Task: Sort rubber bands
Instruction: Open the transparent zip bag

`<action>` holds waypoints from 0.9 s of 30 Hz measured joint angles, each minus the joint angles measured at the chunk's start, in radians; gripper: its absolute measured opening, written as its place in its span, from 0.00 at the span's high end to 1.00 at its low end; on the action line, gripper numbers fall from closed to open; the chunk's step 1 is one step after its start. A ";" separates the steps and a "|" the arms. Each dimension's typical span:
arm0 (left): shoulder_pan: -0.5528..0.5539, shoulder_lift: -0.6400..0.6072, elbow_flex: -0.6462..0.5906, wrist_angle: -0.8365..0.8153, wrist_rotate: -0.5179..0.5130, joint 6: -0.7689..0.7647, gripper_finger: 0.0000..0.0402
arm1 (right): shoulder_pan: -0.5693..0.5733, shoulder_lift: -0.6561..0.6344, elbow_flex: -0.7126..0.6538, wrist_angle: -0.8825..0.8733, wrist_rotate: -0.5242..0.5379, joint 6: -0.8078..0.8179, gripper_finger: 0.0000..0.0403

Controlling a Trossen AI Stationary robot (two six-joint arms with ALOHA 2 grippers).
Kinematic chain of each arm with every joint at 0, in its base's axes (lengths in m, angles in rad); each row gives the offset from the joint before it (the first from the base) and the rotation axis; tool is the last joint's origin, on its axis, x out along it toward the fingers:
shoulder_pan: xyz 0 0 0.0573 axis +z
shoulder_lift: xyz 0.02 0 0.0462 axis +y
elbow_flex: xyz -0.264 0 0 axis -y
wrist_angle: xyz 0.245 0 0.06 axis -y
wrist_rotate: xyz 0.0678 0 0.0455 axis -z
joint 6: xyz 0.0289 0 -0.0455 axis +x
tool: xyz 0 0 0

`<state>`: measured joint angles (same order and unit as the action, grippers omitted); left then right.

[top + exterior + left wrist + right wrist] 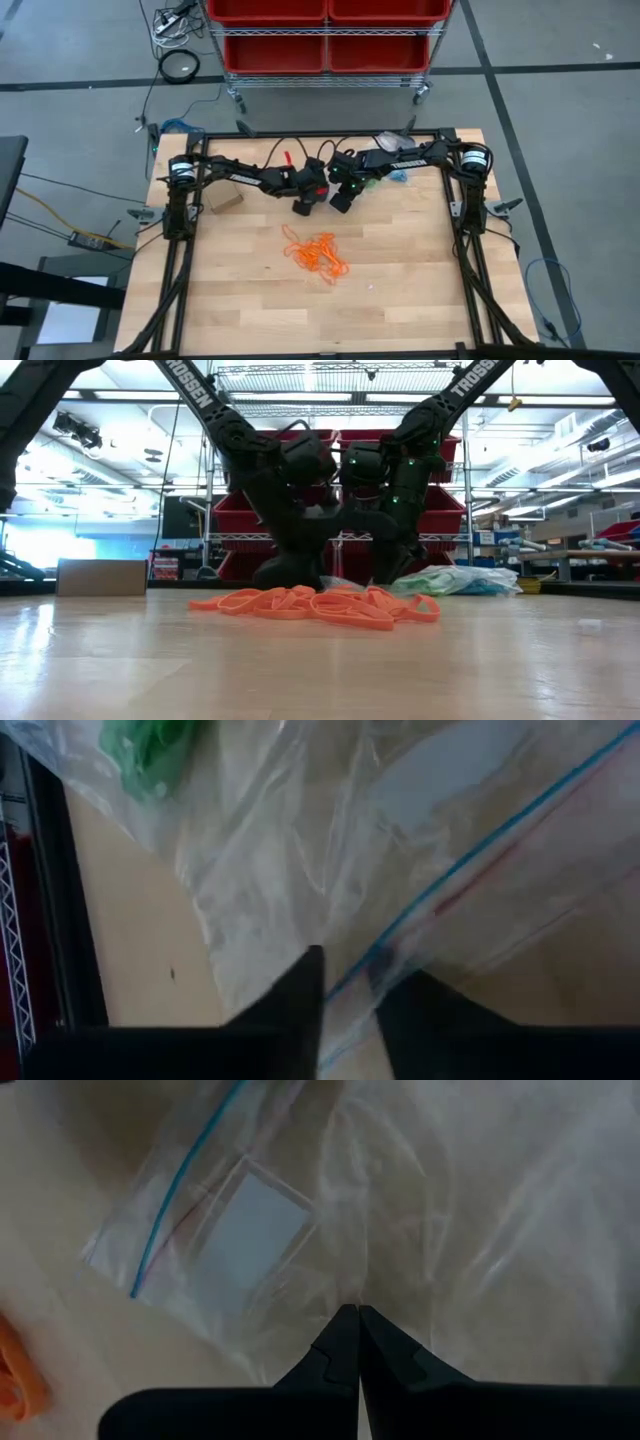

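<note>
On the wooden surface (400,290) we note both arms folded inward toward the far middle, their wrists nearly meeting above a heap of clear plastic bags (455,580).

Step in hand, as we judge it: preparing a bag to receive bands, not yet moving any. The left claw (345,975) has its fingers narrowly apart, straddling the blue zip edge of a bag (480,850); we cannot tell whether the film is actually pinched. The right claw (358,1325) is fully closed with clear film bunched at its tips; we read this as a pinch on a bag wall (450,1210), though the film is too transparent to be sure.

Next move, in our judgement: the left claw must close firmly on the zip edge, then the two claws must draw apart to open the mouth. Thin film may slip or both layers may be caught together.

Containers and contents:
- The bag with a white label (255,1220) in the right wrist view appears empty.
- Another bag holds something green (150,750), probably green bands; too blurred to confirm.
- Red bins (325,30) sit on a rack beyond the surface; contents not visible.

The orange rubber bands (318,255) lie loose in one tangled clump near mid-surface, nearer than both claws, untouched and unbagged.
</note>
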<state>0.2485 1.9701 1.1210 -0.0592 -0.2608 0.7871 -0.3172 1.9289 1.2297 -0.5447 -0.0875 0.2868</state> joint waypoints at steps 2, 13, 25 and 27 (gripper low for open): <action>-0.002 0.000 0.000 -0.010 -0.004 0.018 0.91 | 0.000 0.000 0.000 0.005 0.000 0.000 1.00; -0.019 -0.052 0.008 -0.130 -0.007 0.006 0.99 | 0.032 -0.055 0.000 -0.005 0.049 -0.086 1.00; -0.019 -0.150 0.345 -0.806 0.174 -0.240 1.00 | 0.154 -0.359 0.000 -0.007 0.175 -0.255 0.96; -0.021 -0.150 0.414 -0.900 0.243 -0.265 1.00 | 0.203 -0.394 0.001 0.002 0.174 -0.304 0.94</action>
<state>0.2272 1.8202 1.5351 -0.9591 -0.0175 0.5217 -0.1139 1.5349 1.2304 -0.5428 0.0868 -0.0174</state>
